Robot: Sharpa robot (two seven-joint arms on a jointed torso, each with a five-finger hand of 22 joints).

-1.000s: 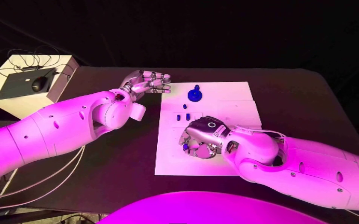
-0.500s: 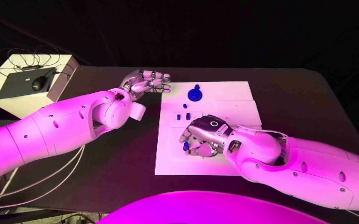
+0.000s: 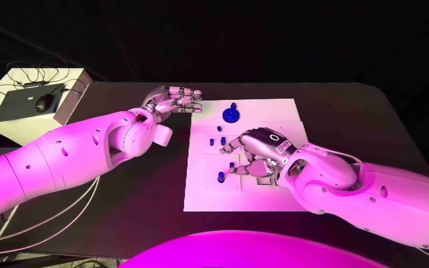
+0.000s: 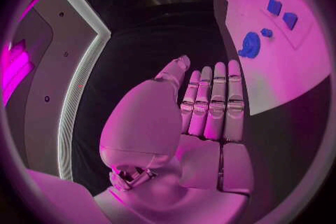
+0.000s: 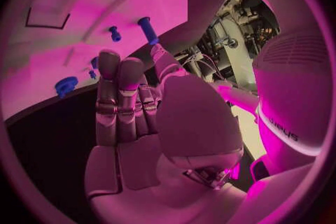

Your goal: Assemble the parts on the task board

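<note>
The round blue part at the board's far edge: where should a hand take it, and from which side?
Probably by its small upright stub, from above: the round blue part lies flat on the board, its low disc offering little to pinch. The left hand is nearest.

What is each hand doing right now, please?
Left hand: holds nothing, fingers straight and together, beside the task board.
Right hand: over the board; holds nothing.
</note>
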